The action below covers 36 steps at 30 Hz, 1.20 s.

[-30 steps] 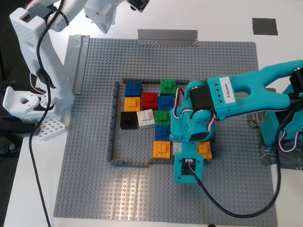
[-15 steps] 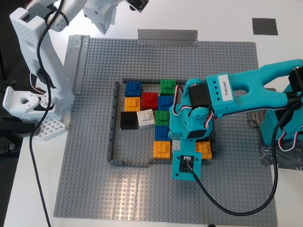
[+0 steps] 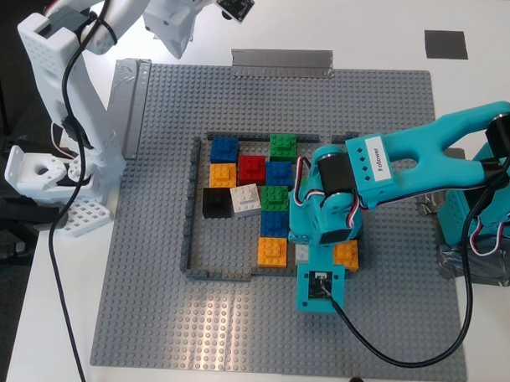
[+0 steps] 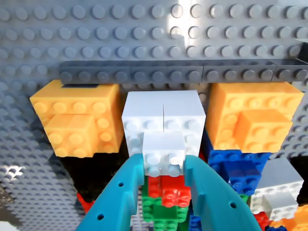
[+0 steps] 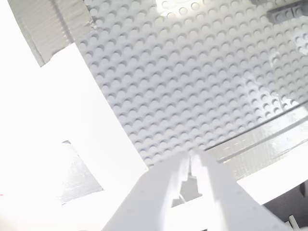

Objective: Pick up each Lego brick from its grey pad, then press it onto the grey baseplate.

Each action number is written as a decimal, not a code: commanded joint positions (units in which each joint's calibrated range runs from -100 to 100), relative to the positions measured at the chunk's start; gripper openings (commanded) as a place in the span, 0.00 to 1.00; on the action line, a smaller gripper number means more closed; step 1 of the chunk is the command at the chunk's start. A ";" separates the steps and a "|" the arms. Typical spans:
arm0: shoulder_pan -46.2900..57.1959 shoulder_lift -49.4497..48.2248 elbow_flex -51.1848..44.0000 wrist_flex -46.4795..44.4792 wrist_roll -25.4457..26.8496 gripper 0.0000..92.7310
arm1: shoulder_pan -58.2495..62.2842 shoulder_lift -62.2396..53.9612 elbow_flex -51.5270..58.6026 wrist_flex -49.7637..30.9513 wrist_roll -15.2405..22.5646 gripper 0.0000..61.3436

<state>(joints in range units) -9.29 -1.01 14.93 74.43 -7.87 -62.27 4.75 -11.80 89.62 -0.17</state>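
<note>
On the exterior view's left, my second gripper [image 3: 181, 29] hangs raised over the far corner of the grey baseplate [image 3: 150, 305], its jaws together with nothing between them, near the silver tape strip [image 3: 128, 103]. Further right, inside the low dark-grey frame [image 3: 190, 205], sit the placed bricks, among them a tilted white brick [image 3: 245, 199] beside a black one [image 3: 216, 203]. Right of those, my first gripper [image 4: 163, 168] is down at the frame's near corner, jaws clamped on a white Lego brick [image 4: 164, 153] that sits between two orange bricks [image 4: 77, 122], just off the frame wall. I judge this to be the pressing step: the brick appears seated on white bricks below, though whether it is fully pushed home I cannot tell. The next move calls for a firm straight push, then parting the jaws without tugging it loose. One grey pad [image 3: 445, 43] lies bare on the tabletop at far right.
</note>
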 commanded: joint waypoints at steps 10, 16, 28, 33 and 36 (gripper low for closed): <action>-0.11 -0.19 -0.34 -1.20 0.17 0.00 | -0.95 -5.69 1.64 -3.86 -0.05 0.00; -0.11 -0.19 -0.25 -0.72 0.32 0.00 | -0.51 -7.58 2.36 -1.58 0.15 0.00; -0.11 -0.19 -0.25 -0.63 0.37 0.06 | -0.59 -10.84 7.24 -1.42 -0.78 0.00; -0.11 -0.19 -0.25 -0.55 0.37 0.07 | -0.80 -11.62 7.96 -2.64 -0.54 0.00; -0.18 -0.19 -0.25 -0.55 0.37 0.07 | -0.66 -11.70 7.51 -2.48 -0.78 0.00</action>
<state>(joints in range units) -9.29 -1.01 14.93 73.65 -7.55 -63.00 -1.99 -3.19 87.13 -0.56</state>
